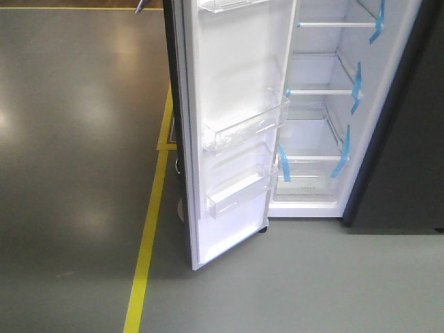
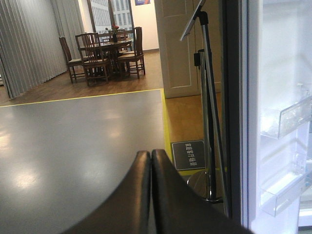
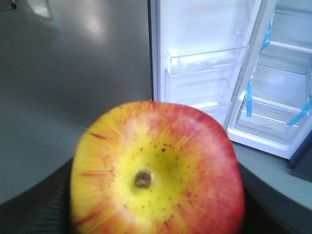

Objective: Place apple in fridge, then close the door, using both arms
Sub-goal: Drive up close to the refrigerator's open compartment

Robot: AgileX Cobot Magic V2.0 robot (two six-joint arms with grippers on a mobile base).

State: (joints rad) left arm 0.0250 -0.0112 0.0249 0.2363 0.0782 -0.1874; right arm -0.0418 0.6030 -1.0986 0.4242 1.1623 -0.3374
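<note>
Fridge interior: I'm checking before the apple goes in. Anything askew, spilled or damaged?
Only the blue tape strips on the shelf ends stand out: they are stuck on at slants and look makeshift. In the fridge, the shelves sit level, with no spill or breakage visible.

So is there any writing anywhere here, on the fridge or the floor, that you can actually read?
Dark plate, left wrist view: white characters, too blurred to read.
Blue poster at that view's top edge: cut off, unreadable.
Fridge, door, apple: no writing shows.
</note>
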